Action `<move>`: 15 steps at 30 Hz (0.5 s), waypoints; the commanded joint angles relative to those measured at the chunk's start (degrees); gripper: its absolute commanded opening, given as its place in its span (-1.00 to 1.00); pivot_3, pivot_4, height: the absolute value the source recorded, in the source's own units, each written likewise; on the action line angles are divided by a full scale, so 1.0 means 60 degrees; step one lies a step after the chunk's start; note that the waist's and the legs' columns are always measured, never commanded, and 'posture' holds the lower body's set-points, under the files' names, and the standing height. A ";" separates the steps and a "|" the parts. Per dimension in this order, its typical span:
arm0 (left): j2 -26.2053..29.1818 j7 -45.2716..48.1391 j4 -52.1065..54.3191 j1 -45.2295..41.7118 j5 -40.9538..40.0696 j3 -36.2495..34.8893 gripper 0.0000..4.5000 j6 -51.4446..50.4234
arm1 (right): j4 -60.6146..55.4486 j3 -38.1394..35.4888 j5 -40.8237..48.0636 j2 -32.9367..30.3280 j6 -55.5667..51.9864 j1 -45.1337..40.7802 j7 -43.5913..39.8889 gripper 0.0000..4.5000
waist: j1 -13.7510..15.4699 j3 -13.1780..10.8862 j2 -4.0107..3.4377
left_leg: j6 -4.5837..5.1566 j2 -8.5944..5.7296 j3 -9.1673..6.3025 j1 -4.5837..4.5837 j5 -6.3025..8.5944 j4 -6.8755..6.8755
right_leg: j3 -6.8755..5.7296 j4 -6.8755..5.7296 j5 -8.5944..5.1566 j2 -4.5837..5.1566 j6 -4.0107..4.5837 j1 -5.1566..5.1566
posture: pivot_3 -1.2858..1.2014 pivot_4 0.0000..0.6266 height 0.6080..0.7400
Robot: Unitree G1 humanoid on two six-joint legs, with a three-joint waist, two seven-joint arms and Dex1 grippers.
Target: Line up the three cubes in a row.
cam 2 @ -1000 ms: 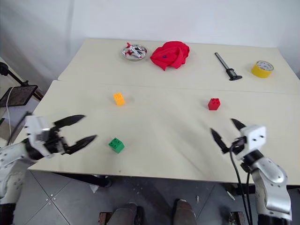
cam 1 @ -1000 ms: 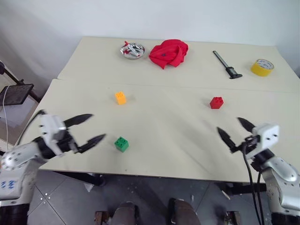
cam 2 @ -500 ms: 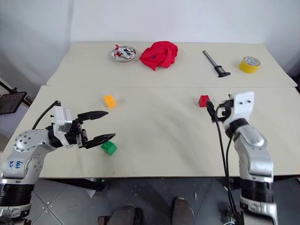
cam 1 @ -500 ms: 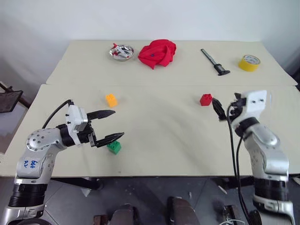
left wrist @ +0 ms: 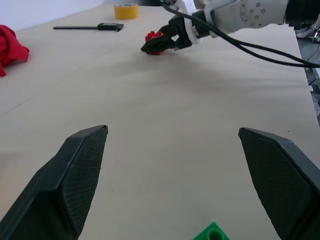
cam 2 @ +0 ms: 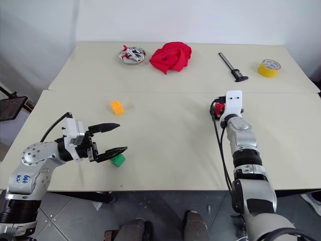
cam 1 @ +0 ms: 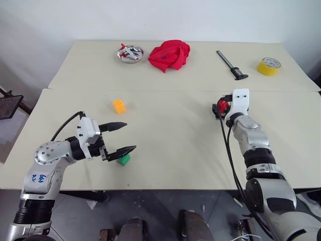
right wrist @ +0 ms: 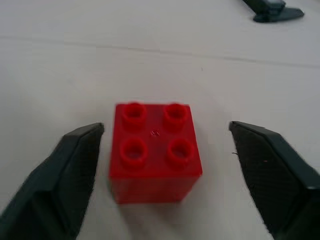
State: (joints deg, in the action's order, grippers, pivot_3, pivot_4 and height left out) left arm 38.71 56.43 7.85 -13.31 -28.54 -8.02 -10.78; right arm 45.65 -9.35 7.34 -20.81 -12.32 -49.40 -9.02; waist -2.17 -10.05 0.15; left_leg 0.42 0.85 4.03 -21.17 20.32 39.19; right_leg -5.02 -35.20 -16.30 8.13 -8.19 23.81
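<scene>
Nearest the robot: green cube point(cam 1: 123, 159) near the front edge of the desk point(cam 1: 170, 145), just under the lower fingertip of the left tool point(cam 1: 122, 137). Tool is spread wide, no contact w/ the cube; the wrist view puts the cube low betw. the two fingers, a bit ahead of them.

Taking the green cube as landmark: orange-yellow cube point(cam 1: 119, 106) sits farther back, almost straight behind it, well apart. Red cube point(right wrist: 155, 151) lies far to the right and back of it, at about the yellow one's depth.

Right tool point(right wrist: 165, 170) straddles the red cube: fingers either side, a gap each side, not pinching yet. Cube is squarely betw. them, faces roughly parallel to the finger pads, so a straight close should seat it. Right arm is the nearer one for red; left for green.

Judgement: no row yet. Red is the outlier and probably has to come left toward the other two.

Beyond, on the rear desk: metal bowl point(cam 1: 130, 52), red cloth point(cam 1: 169, 55), caliper point(cam 1: 231, 65), tape roll point(cam 1: 269, 66).
</scene>
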 commanded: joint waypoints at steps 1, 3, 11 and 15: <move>0.0051 -0.0091 0.0148 -0.0080 0.0035 -0.0265 1.00 0.0141 | -0.0414 -0.0099 0.0023 0.0112 0.0272 -0.0212 0.0081 0.30 | -0.0012 0.0000 0.0000 | -0.0001 0.0002 0.0000 0.0000 -0.0001 0.0000 | -0.0001 0.0000 0.0000 -0.0001 0.0000 0.0000 | 0.03 -0.52 1.00; 0.0050 -0.0101 0.0129 -0.0089 0.0043 -0.0286 1.00 0.0144 | -0.0688 -0.0097 0.0093 0.0163 0.0323 -0.0133 -0.0083 0.02 | -0.0031 -0.0001 -0.0001 | -0.0004 0.0003 -0.0003 0.0000 -0.0002 0.0000 | -0.0005 -0.0001 0.0000 -0.0001 0.0000 -0.0001 | 0.03 -0.52 1.00; 0.0219 0.0045 -0.0248 0.0063 0.0165 -0.0536 1.00 0.0334 | -0.4929 0.2645 0.2209 -0.1776 0.0454 0.1788 -1.0424 -0.33 | 0.0060 -0.0007 -0.0012 | -0.0004 0.0010 -0.0033 -0.0006 0.0001 -0.0004 | -0.0033 0.0031 0.0001 -0.0013 -0.0003 -0.0017 | 0.03 -0.52 1.00; 0.0143 0.0052 -0.0343 0.0015 0.0236 -0.0483 1.00 0.0391 | -0.4585 0.3518 0.1535 -0.2067 0.0460 0.1634 -1.1359 -0.33 | 0.0088 -0.0007 -0.0011 | -0.0001 0.0006 -0.0031 -0.0002 0.0004 0.0017 | -0.0049 0.0049 0.0004 -0.0006 -0.0009 -0.0043 | 0.03 -0.52 1.00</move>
State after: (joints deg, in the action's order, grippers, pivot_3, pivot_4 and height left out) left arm 39.41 56.62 5.53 -12.98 -27.14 -10.29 -9.35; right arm 18.54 10.78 17.43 -32.32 -10.18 -38.74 -74.04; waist -1.65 -10.10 0.09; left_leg 0.41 0.88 3.85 -21.18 20.34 39.35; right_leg -5.32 -34.93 -16.27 8.11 -8.24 23.54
